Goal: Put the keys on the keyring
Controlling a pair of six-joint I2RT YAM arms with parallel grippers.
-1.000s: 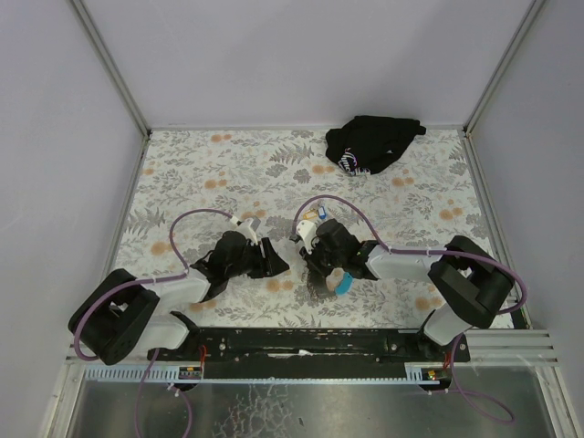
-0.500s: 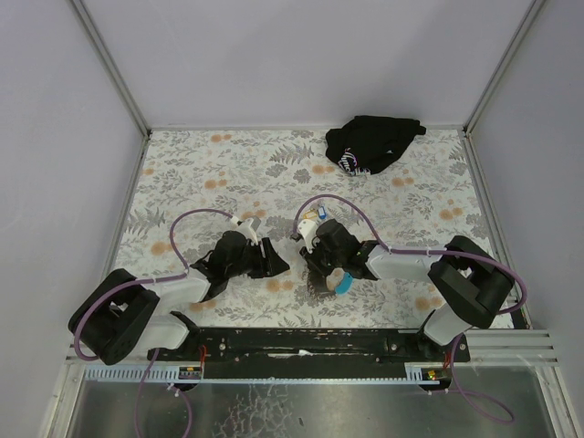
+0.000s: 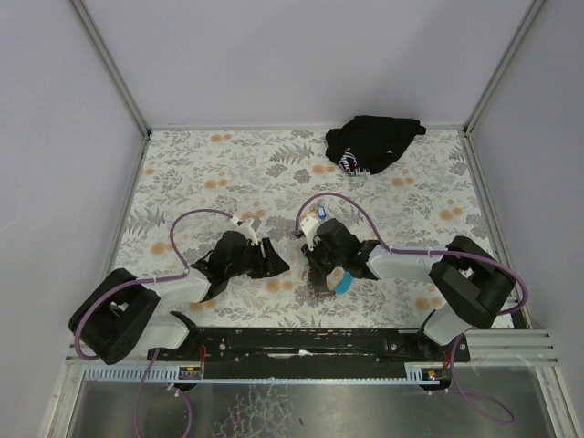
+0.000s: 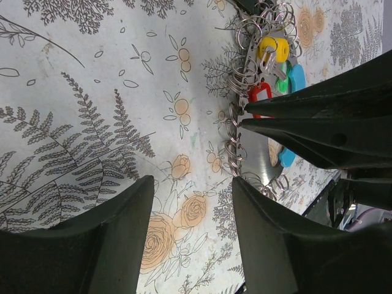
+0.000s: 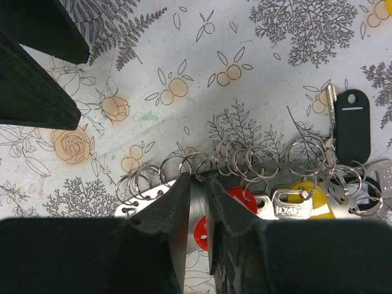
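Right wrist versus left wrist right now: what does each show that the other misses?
Only the right wrist: the black tag in full, beside a key, and the left gripper's fingers in the top-left corner. Only the left wrist: a green tag and a blue tag, plus the right gripper from outside, its tips at the ring chain. Both: the ring chain, red tag, yellow tag and floral cloth.
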